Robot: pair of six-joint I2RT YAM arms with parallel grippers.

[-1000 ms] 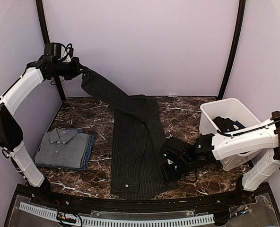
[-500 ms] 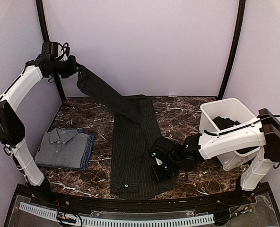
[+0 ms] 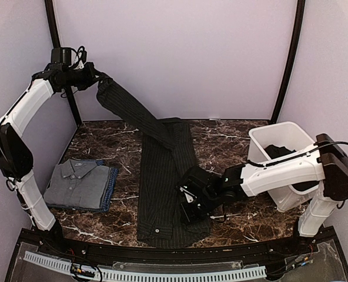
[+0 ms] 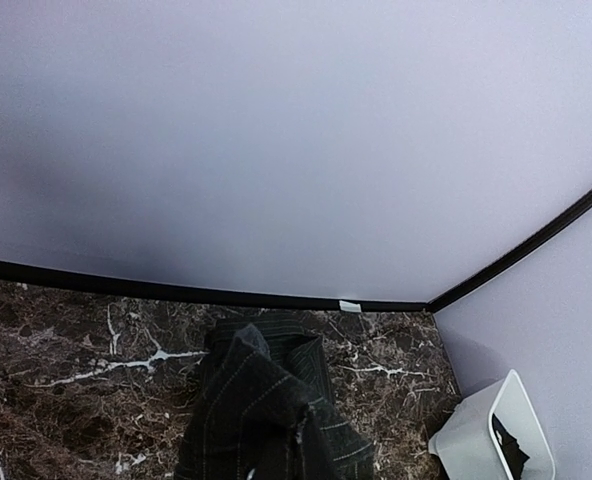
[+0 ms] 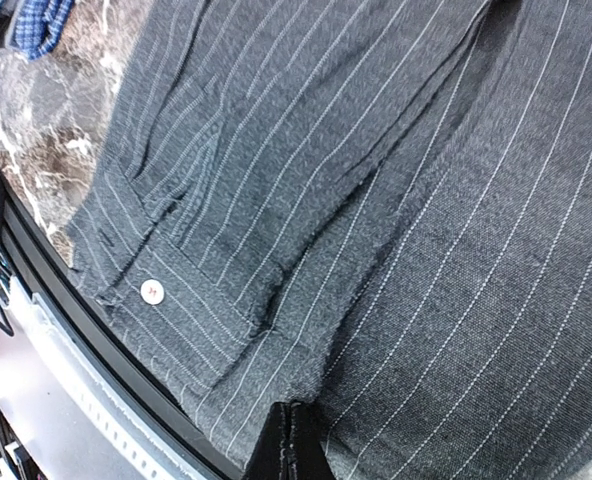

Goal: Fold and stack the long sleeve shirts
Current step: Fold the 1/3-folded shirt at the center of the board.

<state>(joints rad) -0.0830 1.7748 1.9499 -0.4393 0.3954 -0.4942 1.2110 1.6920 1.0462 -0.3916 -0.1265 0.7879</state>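
The pinstripe shirt lies lengthwise down the middle of the counter, a long, narrow dark strip running from the back wall to the near edge. One sleeve is lifted off it and slants up to the left, off the counter, in a taut line. Its end is clamped in the left end effector, which hangs high near the back left corner. In the left wrist view a bunch of the striped cloth shows at the bottom edge, with the dark fingertips against it.

The right end effector is low over the shirt's near right part, its arm reaching in from the right. In the right wrist view its dark tip sits at a folded edge of the cloth with the fingers drawn narrow, almost together. I cannot tell whether any cloth is pinched between them. Just left of that edge lies a cuff with one pale button, close to the counter's near rim.

Well left of the pinstripe shirt, a folded grey shirt rests collar-up on a folded blue shirt, whose edge shows along the right side.

On the right stands the tub, with dark cloth inside it.
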